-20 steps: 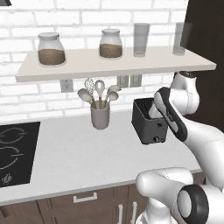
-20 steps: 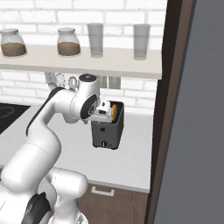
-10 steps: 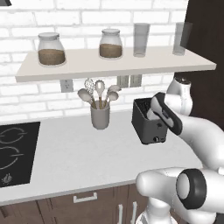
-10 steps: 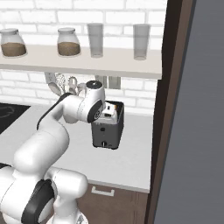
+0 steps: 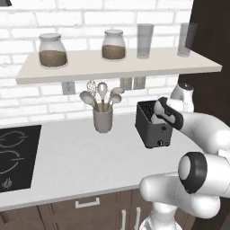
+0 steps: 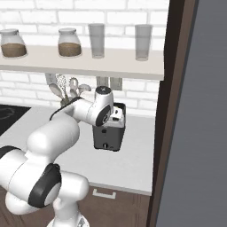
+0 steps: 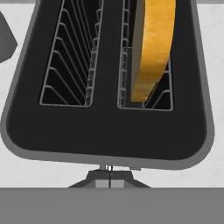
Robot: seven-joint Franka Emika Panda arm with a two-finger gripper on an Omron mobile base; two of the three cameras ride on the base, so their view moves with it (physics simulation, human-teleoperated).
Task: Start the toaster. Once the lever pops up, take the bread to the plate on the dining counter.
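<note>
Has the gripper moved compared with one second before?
Yes. In the left base view, the gripper has come down closer to the toaster top, and it is now shut.

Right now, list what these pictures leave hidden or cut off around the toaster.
- Lever of the toaster: in both base views the robot's own arm covers part of the toaster's top and one end; its position is unreadable.
- Bread: in the hand view its top is cut by the upper edge; its lower part sinks into the slot.
- Hand: shut; the fingertips meet just past the toaster's rim, and what they press on cannot be made out.
- Toaster knob: too small to read.
</note>
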